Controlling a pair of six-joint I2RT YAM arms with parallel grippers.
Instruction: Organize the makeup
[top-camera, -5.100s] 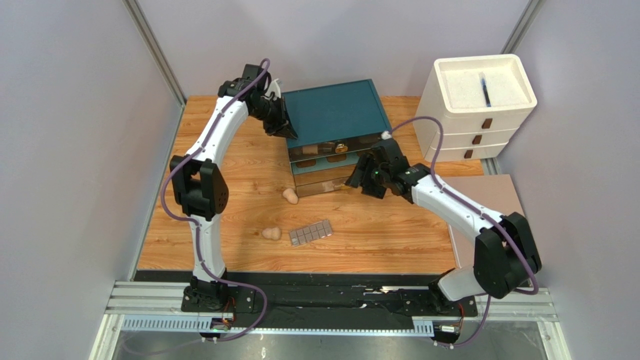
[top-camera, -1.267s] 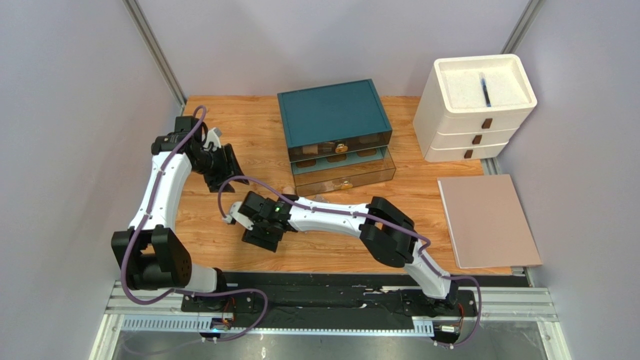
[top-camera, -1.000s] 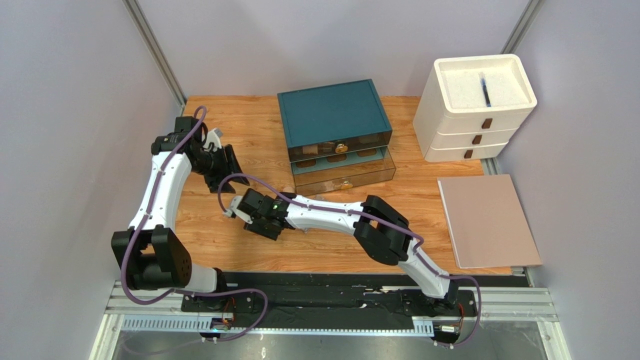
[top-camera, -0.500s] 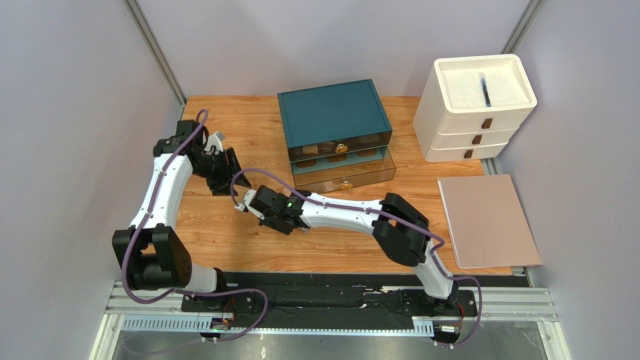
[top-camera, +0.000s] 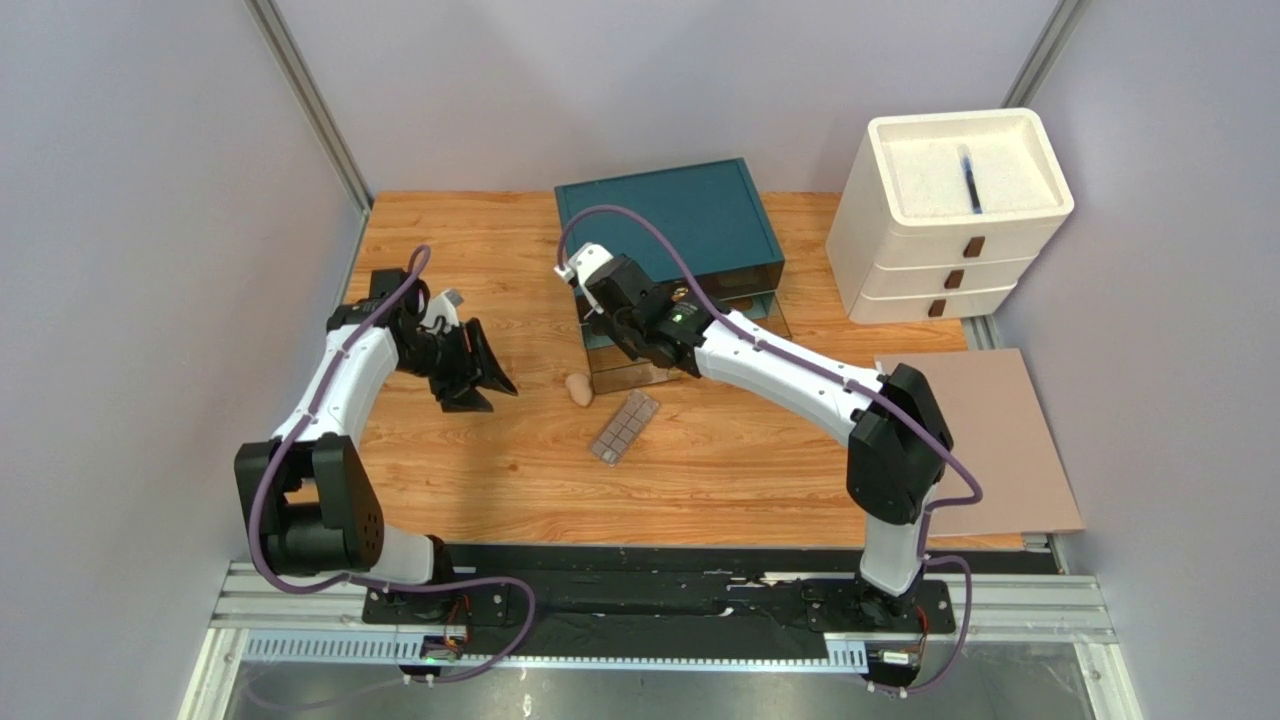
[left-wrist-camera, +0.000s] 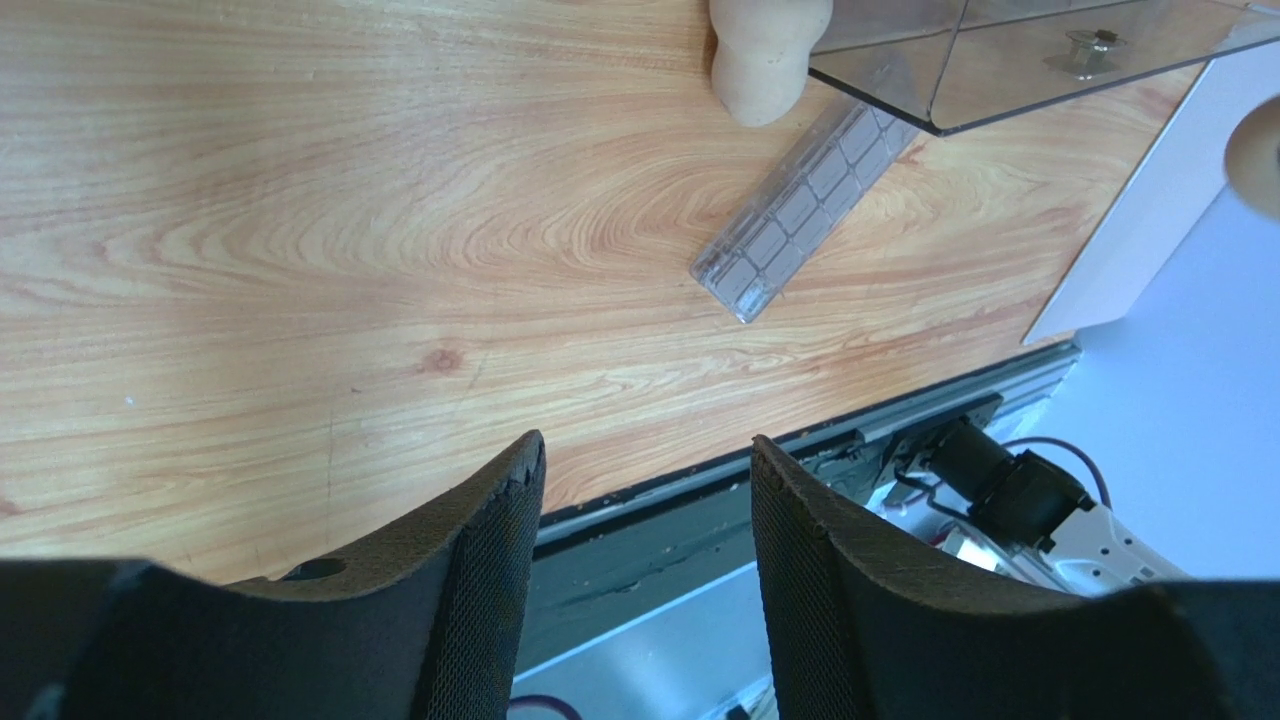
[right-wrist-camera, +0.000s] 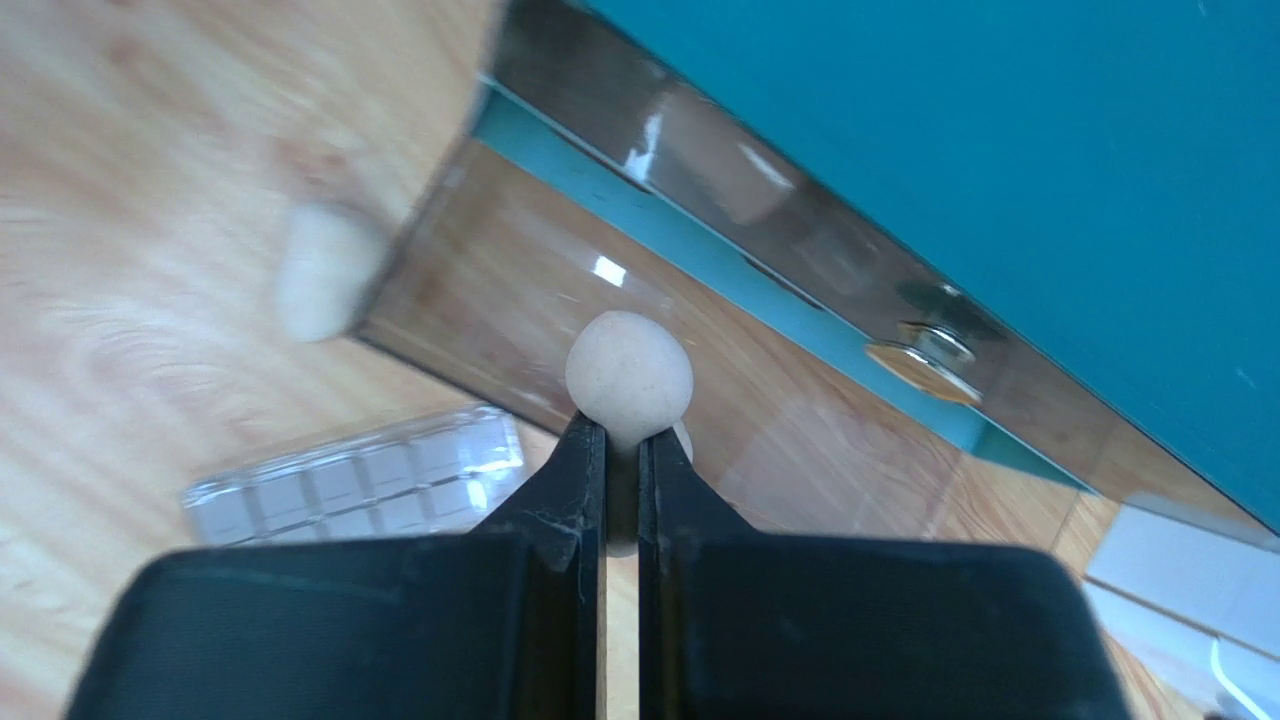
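Your right tool (right-wrist-camera: 622, 435) squeezes a sponge (right-wrist-camera: 628, 372) just above the open drawer (right-wrist-camera: 496, 300), so it can drop in. Your left tool (left-wrist-camera: 643, 510) hangs open, empty.

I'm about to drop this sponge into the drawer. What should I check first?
1. Grip: ok. The right gripper is shut on the sponge, pinched between its fingertips.
2. Lower drawer open: ok, pulled out of the teal box.
3. Sponge over the drawer: ok, judging by the right wrist view.
4. Left gripper out of the way: ok. It is open, over bare table on the left.
5. Other sponge clear of the drawer: cannot tell. It lies at the drawer's front corner, near the palette.
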